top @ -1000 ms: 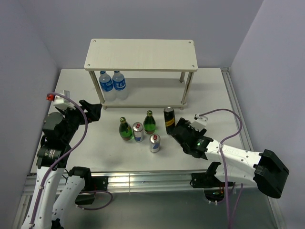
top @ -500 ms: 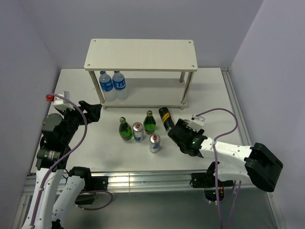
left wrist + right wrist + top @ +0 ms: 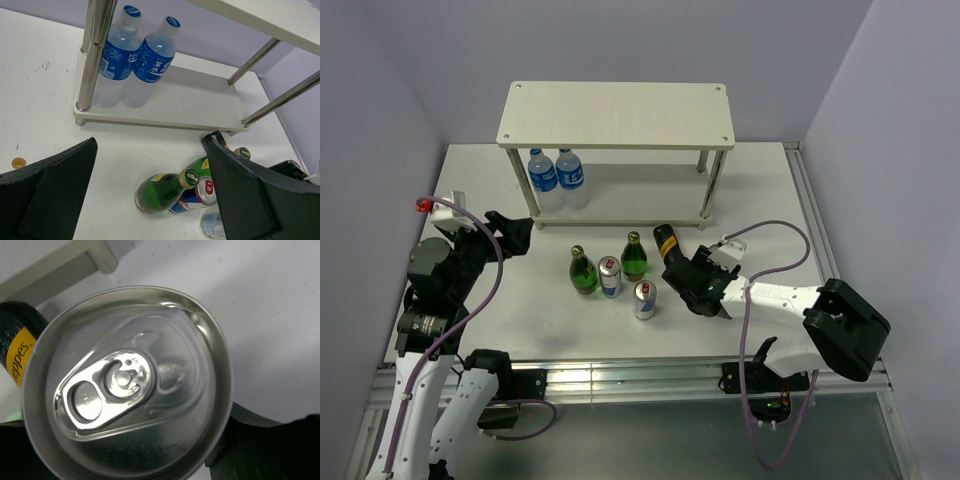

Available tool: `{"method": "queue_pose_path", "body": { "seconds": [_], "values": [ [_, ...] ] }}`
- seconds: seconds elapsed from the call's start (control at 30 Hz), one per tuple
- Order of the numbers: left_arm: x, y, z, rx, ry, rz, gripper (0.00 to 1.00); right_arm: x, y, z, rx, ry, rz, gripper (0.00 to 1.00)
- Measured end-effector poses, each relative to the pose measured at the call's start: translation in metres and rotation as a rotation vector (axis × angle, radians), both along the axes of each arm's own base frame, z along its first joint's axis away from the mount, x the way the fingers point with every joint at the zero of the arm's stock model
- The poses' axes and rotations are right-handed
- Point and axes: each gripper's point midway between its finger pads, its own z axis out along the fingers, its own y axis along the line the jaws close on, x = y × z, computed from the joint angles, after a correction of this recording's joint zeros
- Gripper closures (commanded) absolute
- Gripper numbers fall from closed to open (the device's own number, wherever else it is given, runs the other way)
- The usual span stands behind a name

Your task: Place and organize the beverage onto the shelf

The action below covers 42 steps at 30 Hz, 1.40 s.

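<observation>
Black can (image 3: 667,243) has tipped toward the shelf (image 3: 616,118) edge, clasped by right hand (image 3: 677,263); left hand (image 3: 519,234) gapes.

Toward rear of table (image 3: 770,200): shelf (image 3: 615,115). On lower board (image 3: 630,200), left end: two water bottles (image 3: 555,172), side by side. In front of shelf: two bottles (image 3: 583,272) and two cans (image 3: 610,277), clustered. Right of cluster: tilted can (image 3: 667,240), in right gripper (image 3: 676,266).
</observation>
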Motion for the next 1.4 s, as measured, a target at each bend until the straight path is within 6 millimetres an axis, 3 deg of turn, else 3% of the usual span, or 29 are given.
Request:
{"method": "queue_pose_path", "body": {
  "seconds": [0.07, 0.17, 0.33, 0.43, 0.5, 0.57, 0.67, 0.83, 1.0, 1.1, 1.17, 1.27, 1.4],
  "values": [
    [0.000, 0.000, 0.000, 0.000, 0.000, 0.000, 0.01, 0.003, -0.004, 0.001, -0.022, -0.009, -0.021, 0.70],
    [0.000, 0.000, 0.000, 0.000, 0.000, 0.000, 0.01, 0.006, -0.006, 0.000, -0.039, -0.008, -0.033, 0.96],
    [0.000, 0.000, 0.000, 0.000, 0.000, -0.002, 0.01, 0.007, -0.005, 0.002, -0.071, 0.014, -0.036, 1.00],
    [0.000, 0.000, 0.000, 0.000, 0.000, -0.003, 0.01, 0.003, -0.004, 0.014, -0.111, 0.037, -0.017, 1.00],
    [0.000, 0.000, 0.000, 0.000, 0.000, -0.003, 0.01, 0.003, 0.004, 0.036, -0.116, 0.027, 0.014, 1.00],
    [0.000, 0.000, 0.000, 0.000, 0.000, -0.002, 0.01, 0.008, 0.018, 0.071, -0.098, -0.010, 0.063, 1.00],
    [-0.001, 0.000, 0.001, -0.001, -0.003, -0.002, 0.01, 0.017, 0.038, 0.148, -0.025, -0.124, 0.145, 1.00],
    [-0.002, 0.000, 0.002, -0.001, -0.007, 0.000, 0.01, 0.029, 0.046, 0.286, 0.029, -0.312, 0.212, 1.00],
    [-0.002, 0.001, 0.002, -0.001, -0.010, 0.004, 0.01, 0.039, 0.046, 0.388, 0.012, -0.449, 0.223, 1.00],
    [-0.002, 0.002, 0.003, -0.002, -0.013, 0.005, 0.01, 0.051, 0.048, 0.418, -0.033, -0.483, 0.212, 1.00],
    [-0.003, 0.002, 0.004, -0.002, -0.015, 0.005, 0.01, 0.065, 0.051, 0.427, -0.080, -0.484, 0.200, 1.00],
    [-0.004, 0.002, 0.004, -0.003, -0.019, 0.005, 0.01, 0.089, 0.054, 0.426, -0.151, -0.457, 0.179, 1.00],
    [-0.004, 0.002, 0.004, -0.002, -0.018, 0.005, 0.01, 0.130, 0.055, 0.406, -0.230, -0.390, 0.158, 1.00]
  ]
}}
